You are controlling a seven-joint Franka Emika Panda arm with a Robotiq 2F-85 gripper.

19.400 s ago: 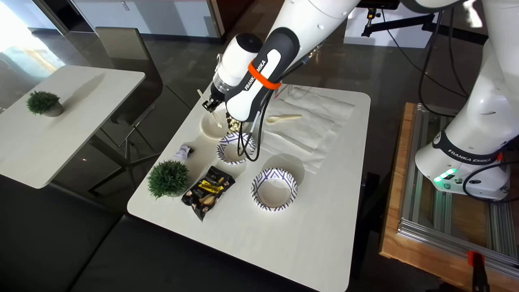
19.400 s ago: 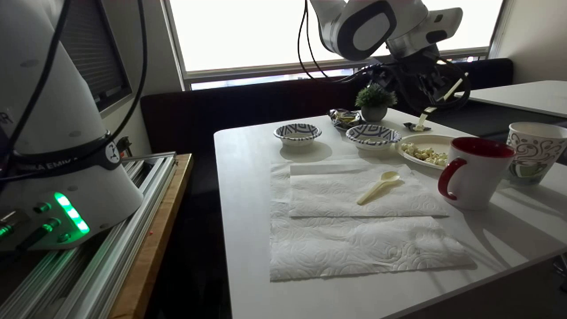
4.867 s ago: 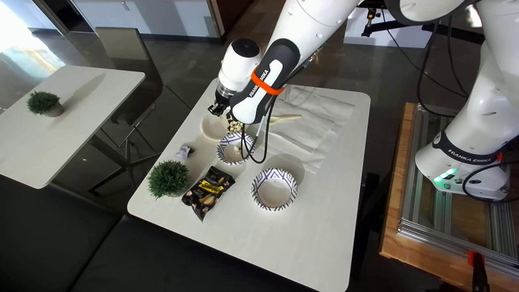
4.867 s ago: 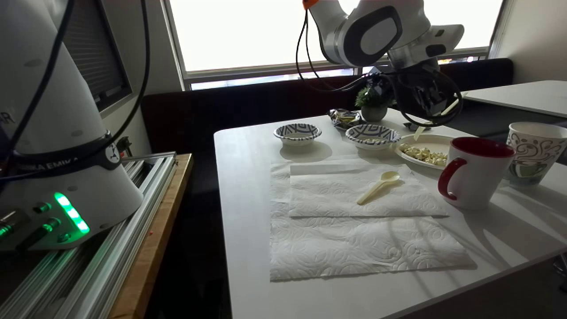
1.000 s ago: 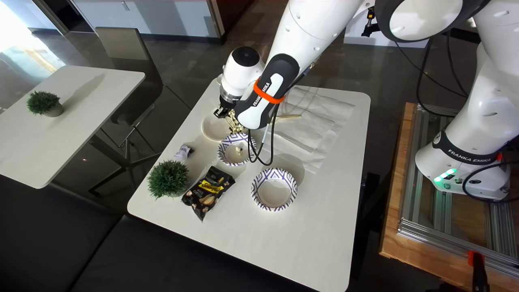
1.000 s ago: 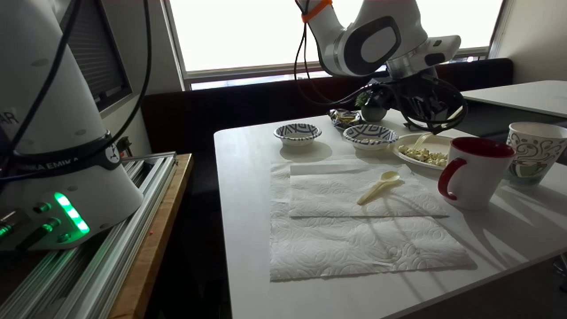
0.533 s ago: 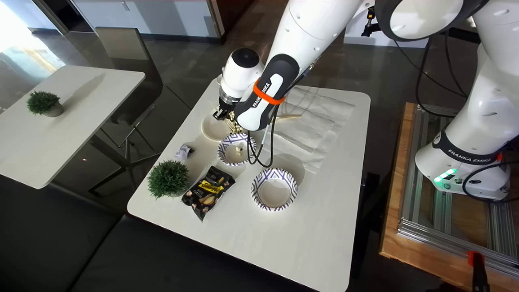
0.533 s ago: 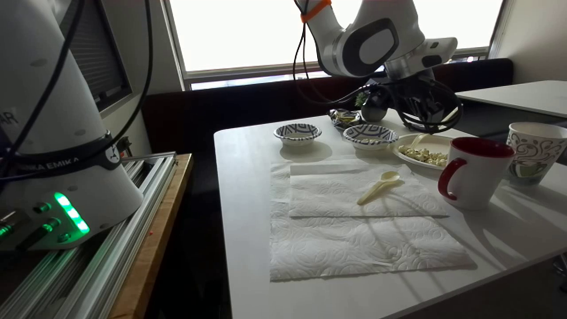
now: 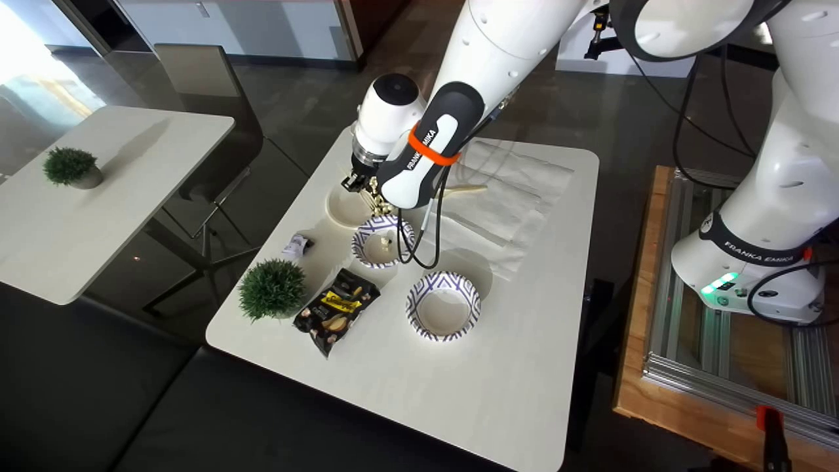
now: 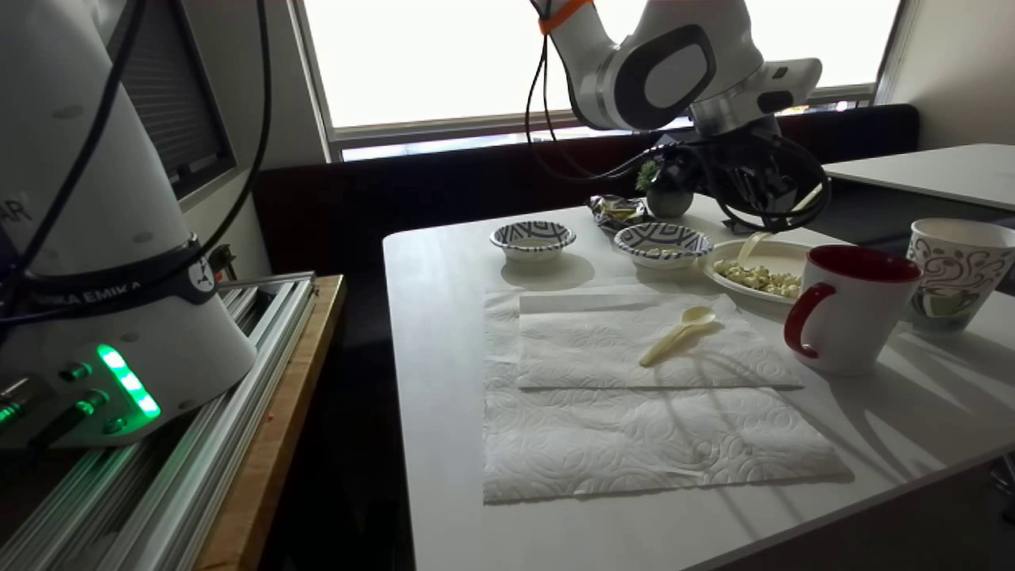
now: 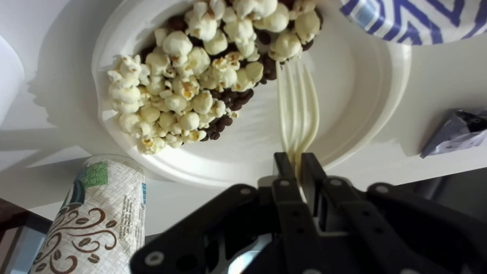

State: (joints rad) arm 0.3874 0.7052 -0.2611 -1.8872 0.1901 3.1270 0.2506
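Note:
In the wrist view my gripper (image 11: 295, 163) is shut on a cream plastic fork (image 11: 298, 110). The fork points away from the fingers over a white plate (image 11: 228, 161), its tines close to the popcorn (image 11: 179, 99); I cannot tell if they touch. Dark chocolate-like bits (image 11: 234, 99) lie among and beside the popcorn. A blue-and-white patterned bowl (image 11: 418, 23) stands beside the plate; in an exterior view a little popcorn (image 9: 385, 243) shows inside it. The fork's handle end is hidden by the gripper in the wrist view.
A paper cup (image 11: 87, 224) and a red-handled mug (image 10: 856, 317) stand close by the plate. A spoon (image 10: 674, 337) lies on paper towels (image 10: 634, 444). Farther along are a second patterned bowl (image 9: 443, 311), a snack bag (image 9: 337, 308), a plant (image 9: 272, 288) and a wrapper (image 9: 297, 246).
Compared with several seconds ago, gripper and fork are lower over the plate. In the last half second they have risen slightly. The grip on the fork is unchanged.

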